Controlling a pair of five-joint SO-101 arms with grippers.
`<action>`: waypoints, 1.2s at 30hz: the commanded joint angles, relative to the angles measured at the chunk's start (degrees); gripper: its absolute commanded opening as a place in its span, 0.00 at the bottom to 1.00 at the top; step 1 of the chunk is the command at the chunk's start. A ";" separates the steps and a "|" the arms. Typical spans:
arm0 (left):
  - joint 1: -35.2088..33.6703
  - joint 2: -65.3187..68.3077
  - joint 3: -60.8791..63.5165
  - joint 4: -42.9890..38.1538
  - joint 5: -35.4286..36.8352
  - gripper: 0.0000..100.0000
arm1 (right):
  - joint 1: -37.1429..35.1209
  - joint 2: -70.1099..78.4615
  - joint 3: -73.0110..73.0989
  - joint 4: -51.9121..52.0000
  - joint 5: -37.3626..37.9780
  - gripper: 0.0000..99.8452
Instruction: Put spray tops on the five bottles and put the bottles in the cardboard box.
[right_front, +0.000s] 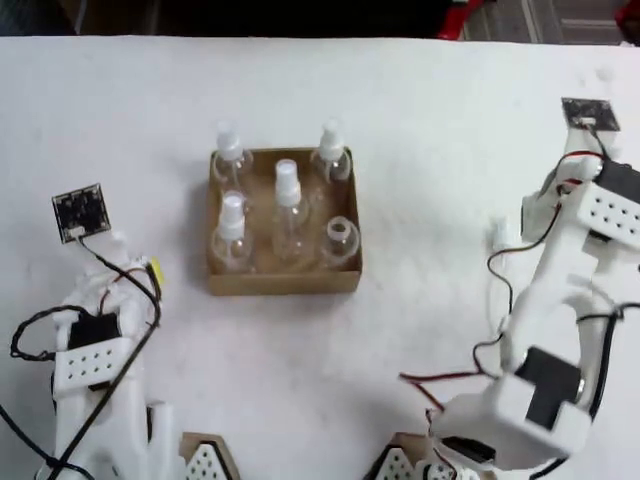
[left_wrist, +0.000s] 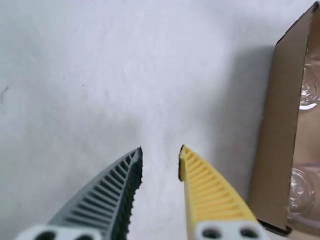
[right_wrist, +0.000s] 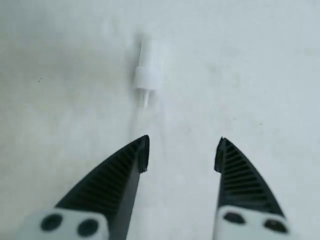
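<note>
The cardboard box (right_front: 283, 281) stands mid-table and holds several clear bottles. Most of them wear white spray tops, among them the middle bottle (right_front: 288, 205). The bottle at the box's near right corner (right_front: 341, 236) has a bare neck. A loose white spray top (right_wrist: 146, 75) lies on the table just ahead of my right gripper (right_wrist: 181, 145), which is open and empty; the top (right_front: 497, 232) lies by the right arm. My left gripper (left_wrist: 161, 150), one grey and one yellow finger (right_front: 152, 268), is open over bare table left of the box wall (left_wrist: 272, 150).
The white table surface (right_front: 420, 120) runs wide around the box. Red and black cables (right_front: 440, 378) trail by the right arm's base. Two arm mounts sit at the near edge.
</note>
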 joint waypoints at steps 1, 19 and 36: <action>0.75 -0.57 -0.26 -1.41 -0.62 0.12 | -1.80 3.38 -2.64 -4.70 0.88 0.19; 0.75 -0.57 -0.18 -1.49 -0.62 0.12 | -6.37 19.65 -2.99 -21.76 0.79 0.19; 0.75 -0.57 -0.18 -1.49 -0.62 0.12 | -8.92 24.04 -2.99 -27.91 0.79 0.03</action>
